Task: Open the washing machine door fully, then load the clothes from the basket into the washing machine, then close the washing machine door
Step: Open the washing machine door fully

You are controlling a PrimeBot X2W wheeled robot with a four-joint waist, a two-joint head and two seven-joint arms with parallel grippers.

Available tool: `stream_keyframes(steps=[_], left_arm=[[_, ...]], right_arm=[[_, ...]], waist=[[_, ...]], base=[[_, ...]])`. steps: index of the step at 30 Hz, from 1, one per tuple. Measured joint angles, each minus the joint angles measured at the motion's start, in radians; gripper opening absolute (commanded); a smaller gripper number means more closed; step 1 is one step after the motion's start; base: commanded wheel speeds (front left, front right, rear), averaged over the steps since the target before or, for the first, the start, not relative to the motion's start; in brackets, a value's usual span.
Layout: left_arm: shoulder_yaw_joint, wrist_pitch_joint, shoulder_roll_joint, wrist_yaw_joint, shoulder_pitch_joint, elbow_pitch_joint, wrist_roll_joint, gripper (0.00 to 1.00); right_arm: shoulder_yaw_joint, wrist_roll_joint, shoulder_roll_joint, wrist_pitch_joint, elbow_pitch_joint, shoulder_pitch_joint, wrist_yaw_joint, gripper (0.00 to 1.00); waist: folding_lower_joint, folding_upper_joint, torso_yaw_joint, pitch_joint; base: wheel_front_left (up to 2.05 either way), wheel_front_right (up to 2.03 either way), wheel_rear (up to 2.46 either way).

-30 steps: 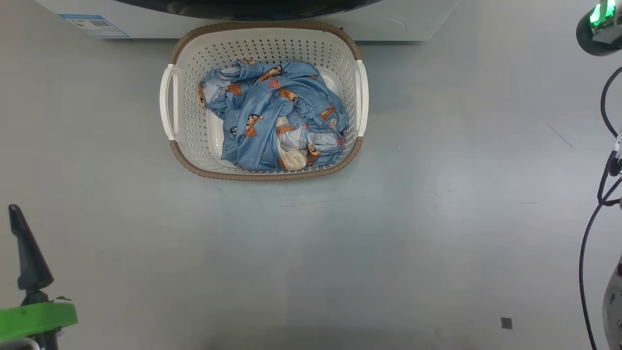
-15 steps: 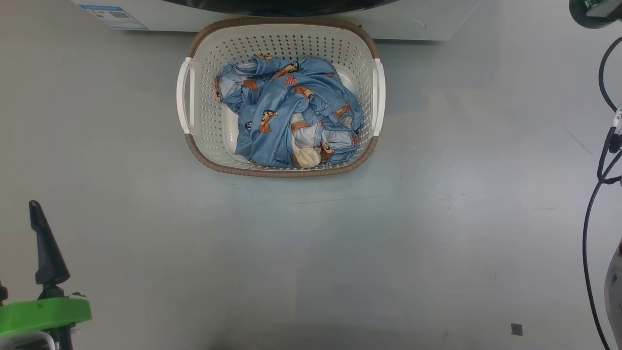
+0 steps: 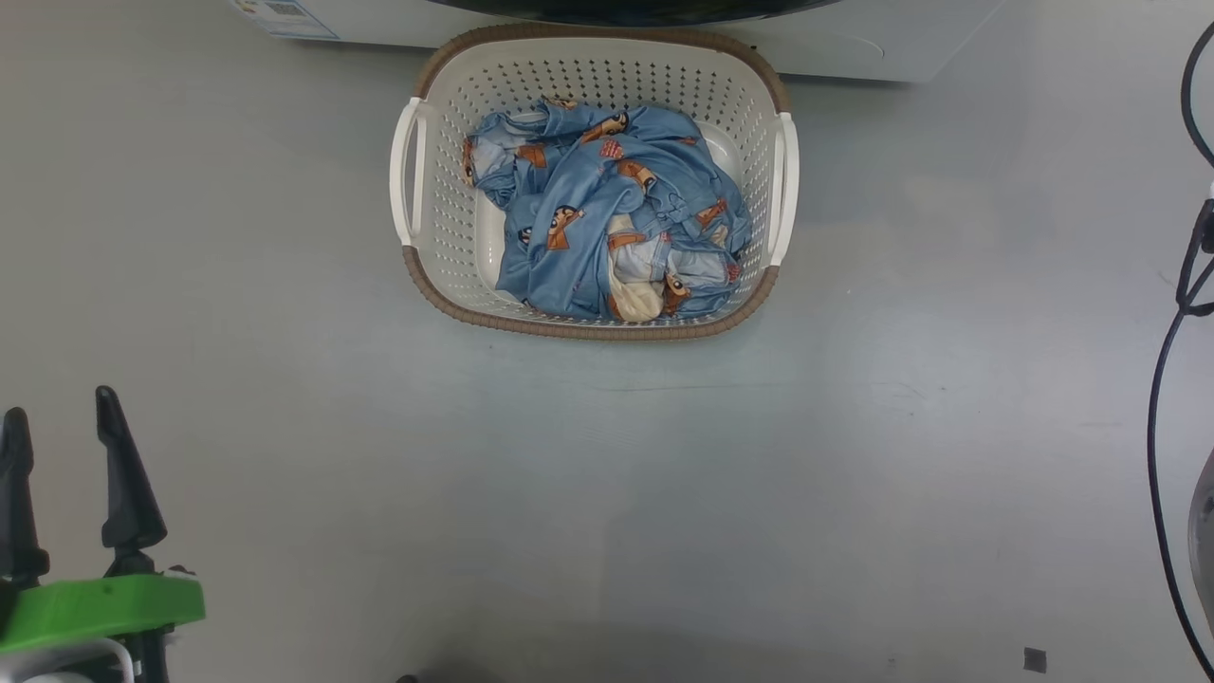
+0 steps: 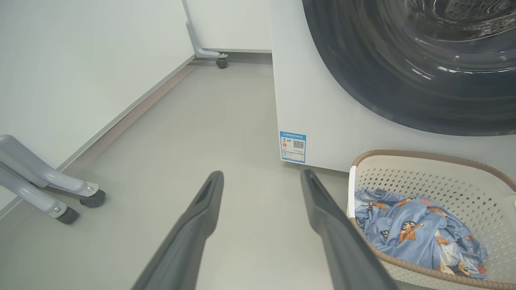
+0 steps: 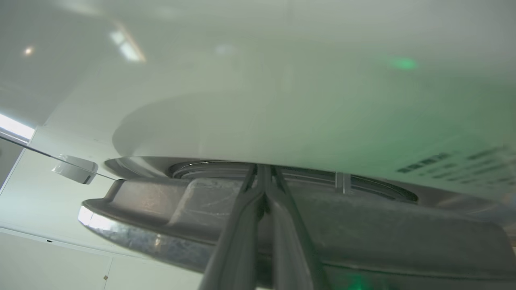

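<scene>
The washing machine door, glossy black and round, fills the 1 o'clock part of the left wrist view and lies against the white front of the washing machine. A blue label sits on the machine's lower corner, at 7 o'clock from the door. In the right wrist view the right gripper has its two fingers pressed together with nothing between them. Their tips lie at the seam where the door's grey rim meets the white panel; whether they touch it I cannot tell. The basket stands on the grey floor just in front of the machine, at 12 o'clock in the head view, with its far rim close under the door. The clothes lie bunched inside it, heaped toward its 4 o'clock side, and a strip of bare bottom shows at its 9 o'clock side. The left gripper is at 8 o'clock in the head view, well apart from the basket. Its fingers are spread wide and empty, pointing toward 12 o'clock over bare floor. A black cable hangs along the 3 o'clock edge. In the left wrist view, grey legs on castors stand by the wall at 9 o'clock.
</scene>
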Motion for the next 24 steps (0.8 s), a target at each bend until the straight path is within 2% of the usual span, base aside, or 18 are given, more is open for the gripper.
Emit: stream_keyframes(steps=[12,24], left_arm=[[-0.010,0.000,-0.001,0.000,0.003,0.008,-0.006,1.00],[0.052,0.000,-0.002,0.000,-0.001,0.002,-0.010,1.00]], right_arm=[[0.021,-0.007,-0.004,0.030,0.022,-0.042,0.000,0.00],[0.105,0.001,0.038,0.120,0.024,-0.037,0.000,0.00]], waist=[[0.0000,0.0000,0.011,0.009],[0.0000,0.0000,-0.032,0.005]], base=[[0.00,0.00,0.00],[0.00,0.00,0.00]])
